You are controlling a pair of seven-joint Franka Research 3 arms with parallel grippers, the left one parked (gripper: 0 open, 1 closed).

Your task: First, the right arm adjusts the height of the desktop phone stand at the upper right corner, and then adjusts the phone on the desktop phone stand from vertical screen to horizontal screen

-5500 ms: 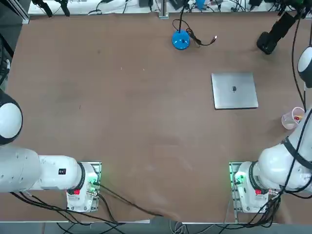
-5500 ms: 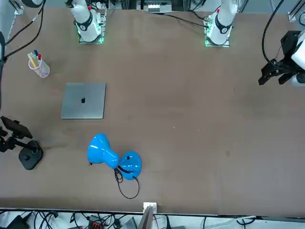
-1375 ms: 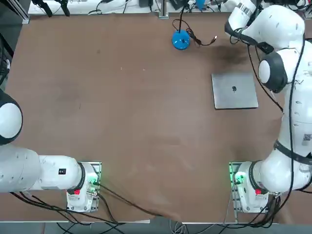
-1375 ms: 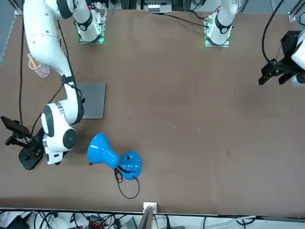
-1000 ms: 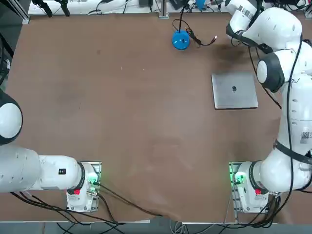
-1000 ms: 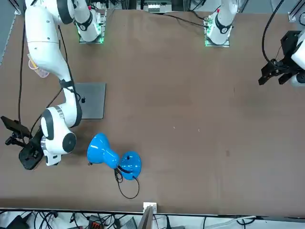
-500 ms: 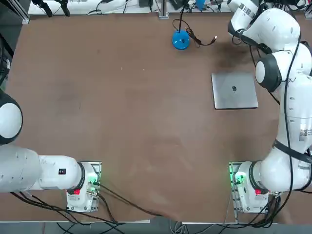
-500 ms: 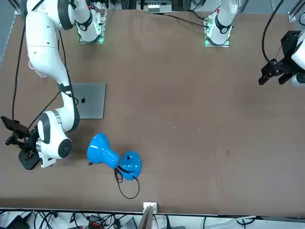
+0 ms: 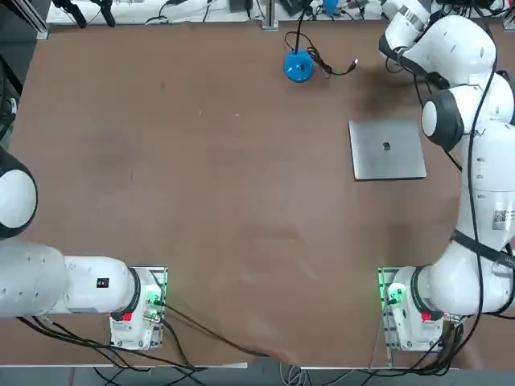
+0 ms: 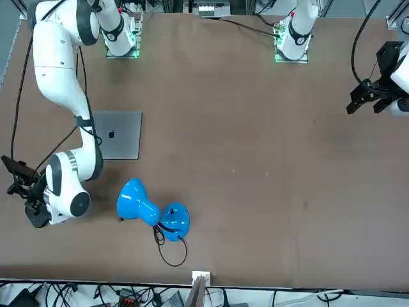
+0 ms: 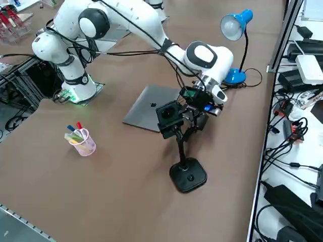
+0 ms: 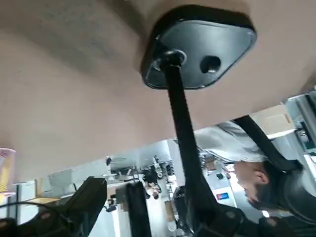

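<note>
From here I can see the right gripper (image 11: 196,120) up at the black desktop phone stand (image 11: 187,175), its pincer spread, with the dark phone (image 11: 169,119) beside it atop the slanted pole. The stand's squarish base sits in from the tabletop's (image 11: 121,191) far edge, toward the robot's right. Close by lies a closed silver laptop (image 11: 151,107), its Apple logo readable, and the blue lamp (image 10: 138,201) stands farther left, nearer that far edge. Brown tabletop stretches between the stand and the pen cup (image 11: 85,142).
</note>
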